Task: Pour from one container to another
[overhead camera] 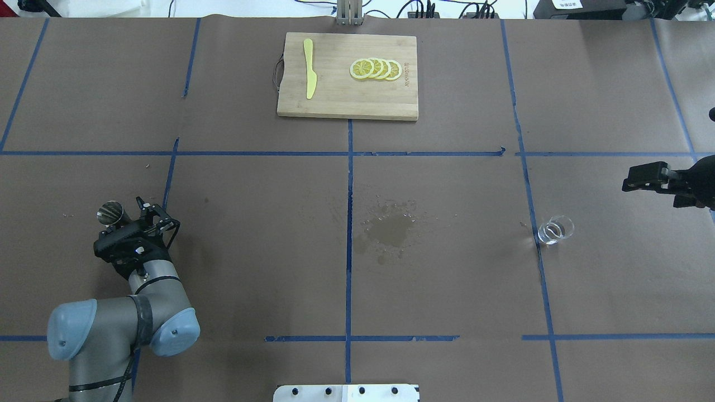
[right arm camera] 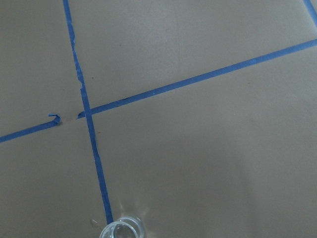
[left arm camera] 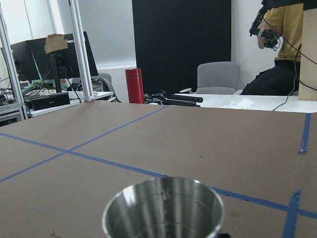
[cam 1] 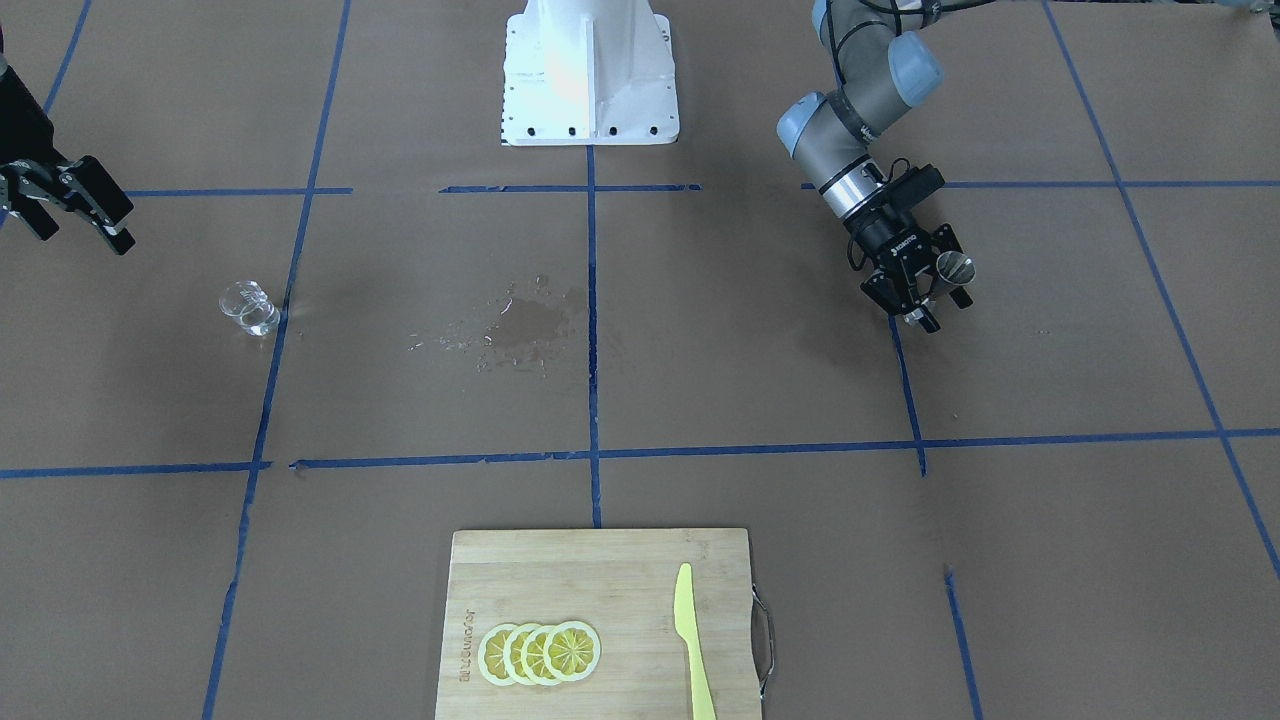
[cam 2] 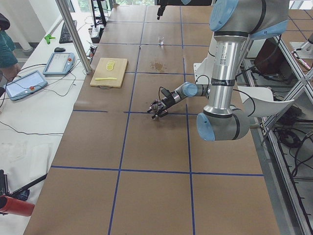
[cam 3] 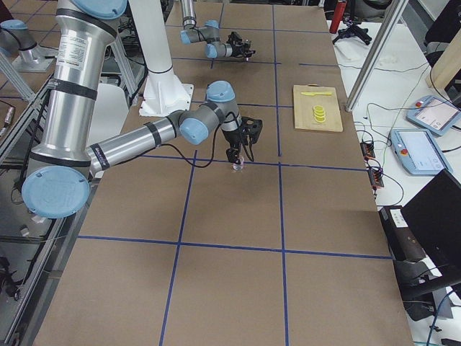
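You see the left pincer (cam 1: 930,298) closing around the shiny steel hourglass jigger (cam 1: 955,268), upright, well apart from the wet patch (cam 1: 525,318). Across that patch, the thick-walled clear glass cup (cam 1: 250,308) stands near the wide-spread right pincer (cam 1: 75,225).

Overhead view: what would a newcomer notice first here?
The wet spill in the middle of the table catches the eye first. Next, the steel jigger close against the left gripper, and the glass cup standing alone beside a tape line, apart from the open right gripper. At the far edge, a cutting board carries lemon slices and a yellow knife.
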